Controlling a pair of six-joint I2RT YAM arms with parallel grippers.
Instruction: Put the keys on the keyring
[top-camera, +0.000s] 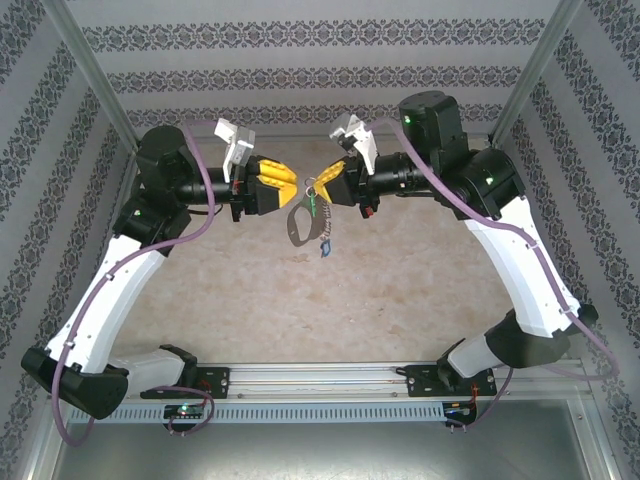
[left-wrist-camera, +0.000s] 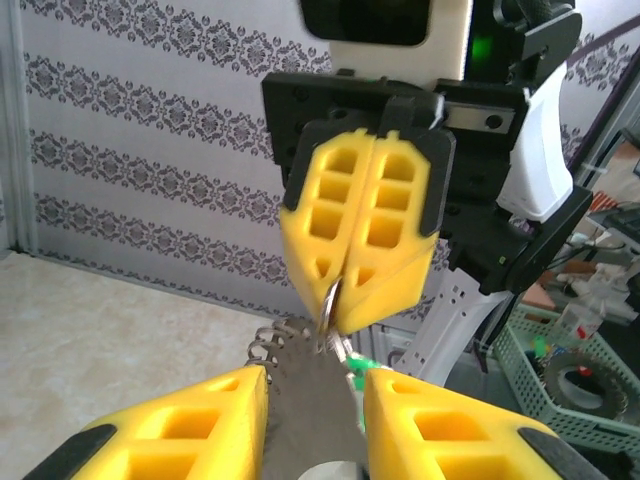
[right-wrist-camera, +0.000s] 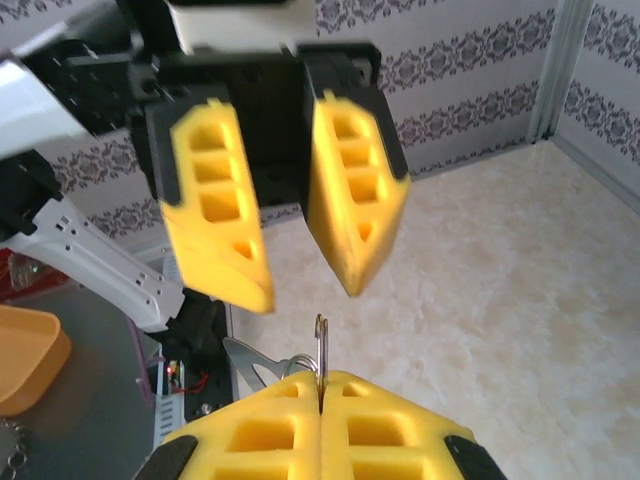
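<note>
Looking on: right gripper (top-camera: 322, 186) is pinched on a thin ring (right-wrist-camera: 320, 345), with the keyring (left-wrist-camera: 312, 405) and green-tagged keys (left-wrist-camera: 358, 367) dangling below. Left gripper (top-camera: 292, 186) gapes just short of the loop. I'd close it slowly, centred.

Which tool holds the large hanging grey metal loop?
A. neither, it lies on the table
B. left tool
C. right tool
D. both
C: the right tool is shut on the thin ring atop the large grey metal loop; the left tool stands open.
</note>
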